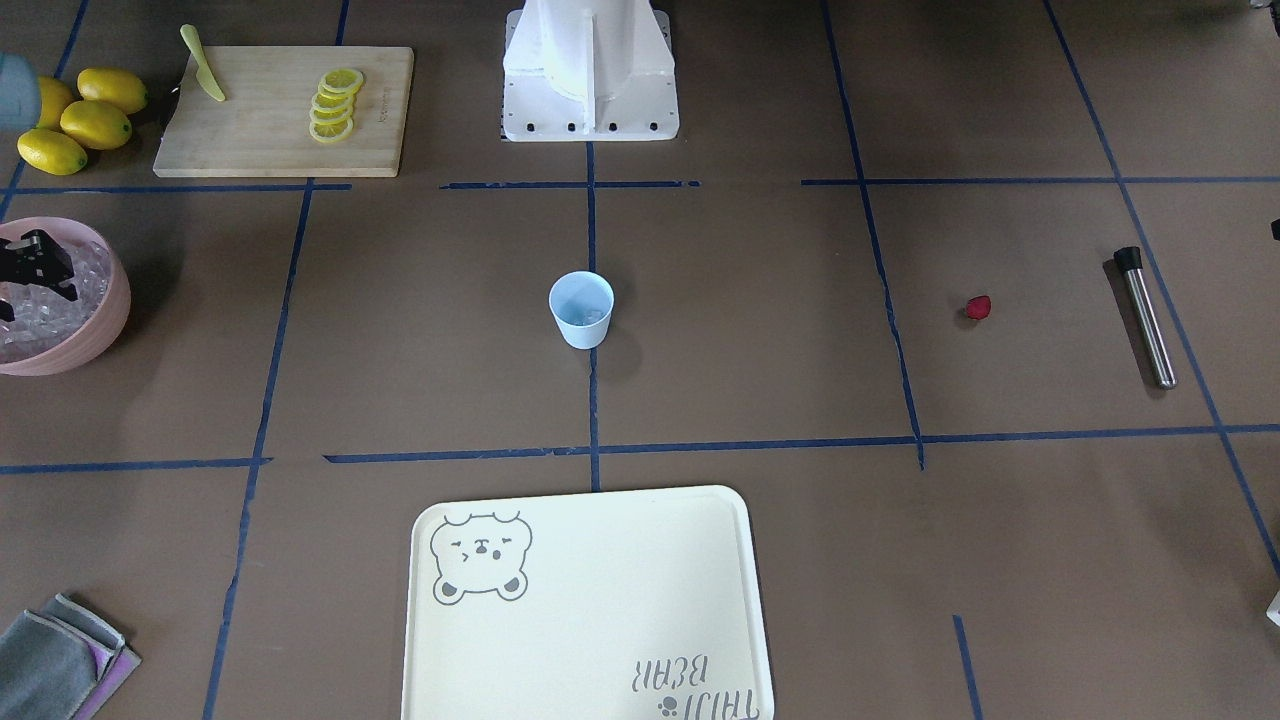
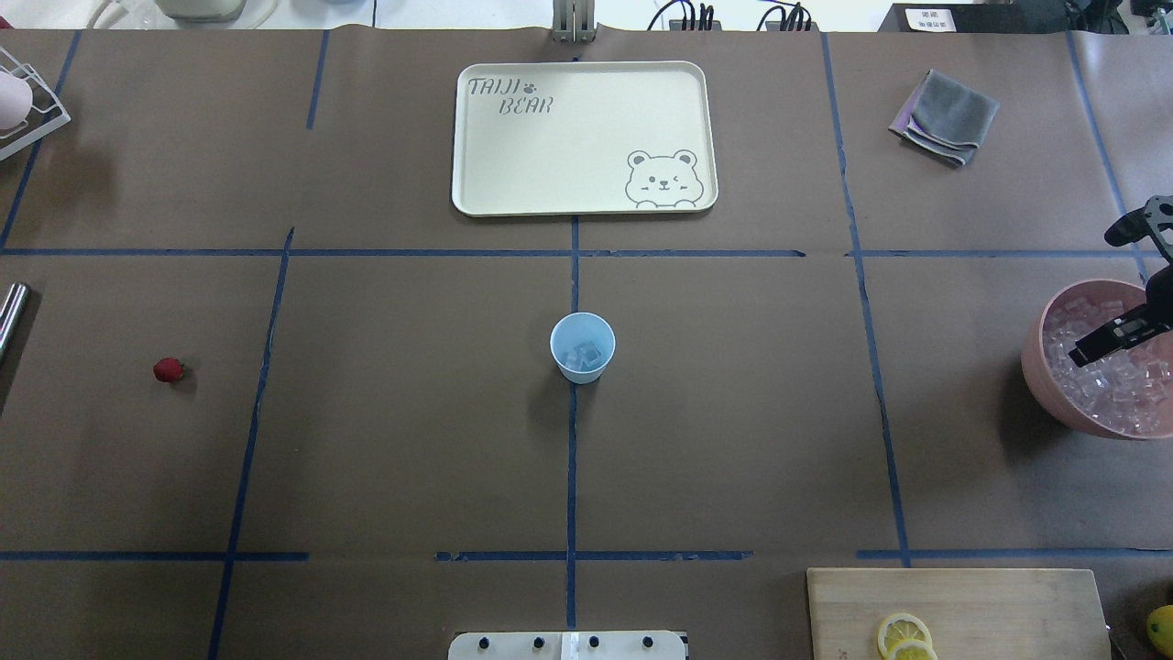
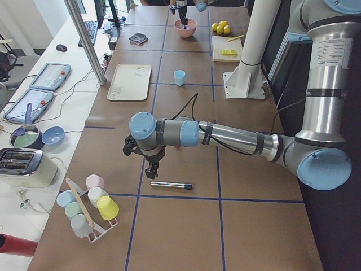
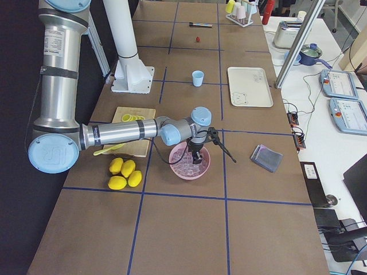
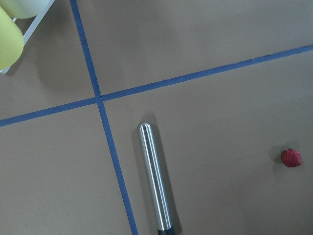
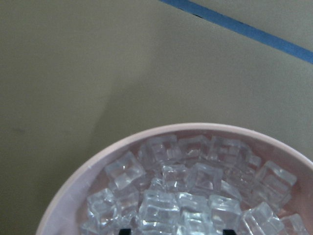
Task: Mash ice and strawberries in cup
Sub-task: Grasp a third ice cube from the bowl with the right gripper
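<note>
The bench point(image 2: 385, 440) is covered in brown paper crossed by blue tape lines. At its far edge from the robot a cream tray point(image 2: 458, 137) is laid, with a folded grey cloth point(image 2: 946, 117) to its right. On the robot's right, a wooden board point(image 1: 270, 110) carries lemon slices point(image 1: 335, 105) and a yellow-green knife point(image 1: 203, 77). Whole lemons point(image 1: 85, 120) are grouped just beside it.

A pink bowl point(image 2: 1035, 367) heaped with ice point(image 6: 195, 196) is set at the right end. The right tool point(image 6: 174, 231) is held directly over that ice, its fingers spread apart and gripping nothing.

The cup point(image 2: 582, 346) stands upright at the bench's middle, well apart from both tools, and a few cubes are seen inside it.

Towards the left end a steel rod point(image 1: 1146, 318) with a black tip is laid flat. The left tool point(image 3: 152, 171) is hung high above it. Whether that tool is spread or closed cannot be told. A rack of cups point(image 3: 87, 209) stands at the corner nearby.

The strawberry point(image 2: 169, 369) lies alone on the paper, near the rod and between it and the cup.
</note>
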`<action>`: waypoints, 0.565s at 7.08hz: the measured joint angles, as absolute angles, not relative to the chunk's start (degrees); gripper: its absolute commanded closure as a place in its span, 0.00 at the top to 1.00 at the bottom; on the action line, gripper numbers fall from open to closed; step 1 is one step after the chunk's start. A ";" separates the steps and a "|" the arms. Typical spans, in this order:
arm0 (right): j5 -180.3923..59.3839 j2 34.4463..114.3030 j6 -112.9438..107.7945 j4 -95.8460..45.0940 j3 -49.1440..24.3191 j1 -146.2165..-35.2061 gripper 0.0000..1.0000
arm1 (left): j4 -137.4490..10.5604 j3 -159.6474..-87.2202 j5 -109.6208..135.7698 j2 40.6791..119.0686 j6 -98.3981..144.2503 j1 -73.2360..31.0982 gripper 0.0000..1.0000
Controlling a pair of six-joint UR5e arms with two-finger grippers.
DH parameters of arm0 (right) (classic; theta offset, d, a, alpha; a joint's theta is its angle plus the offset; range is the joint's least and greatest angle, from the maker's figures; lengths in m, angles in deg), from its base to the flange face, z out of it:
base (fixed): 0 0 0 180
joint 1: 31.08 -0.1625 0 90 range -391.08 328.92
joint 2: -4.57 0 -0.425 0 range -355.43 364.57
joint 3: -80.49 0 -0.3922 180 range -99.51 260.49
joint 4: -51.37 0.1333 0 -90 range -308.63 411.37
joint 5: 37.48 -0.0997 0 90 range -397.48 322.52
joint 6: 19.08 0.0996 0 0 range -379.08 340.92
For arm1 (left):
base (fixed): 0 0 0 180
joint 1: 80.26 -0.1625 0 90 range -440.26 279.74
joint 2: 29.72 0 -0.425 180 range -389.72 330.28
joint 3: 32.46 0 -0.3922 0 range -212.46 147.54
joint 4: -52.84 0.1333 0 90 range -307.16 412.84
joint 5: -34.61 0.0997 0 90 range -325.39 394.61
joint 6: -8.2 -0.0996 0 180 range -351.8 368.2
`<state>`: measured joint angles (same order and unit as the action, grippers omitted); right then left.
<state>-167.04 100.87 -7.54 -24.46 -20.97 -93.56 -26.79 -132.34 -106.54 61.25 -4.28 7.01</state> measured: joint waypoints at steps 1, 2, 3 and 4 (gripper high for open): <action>-167.05 100.67 -7.77 -24.42 -20.84 -93.56 0.08 | -26.79 -132.37 -106.54 61.25 -4.29 7.01 1.00; -167.09 100.61 -7.98 -24.40 -20.79 -93.56 0.00 | -26.79 -132.38 -106.55 61.25 -4.28 7.01 1.00; -167.11 100.61 -8.10 -24.40 -20.80 -93.56 0.00 | -26.79 -132.39 -106.55 61.25 -4.28 7.01 1.00; -167.23 100.62 -8.13 -24.39 -21.13 -93.64 0.00 | -26.79 -132.39 -106.54 61.25 -4.29 7.01 1.00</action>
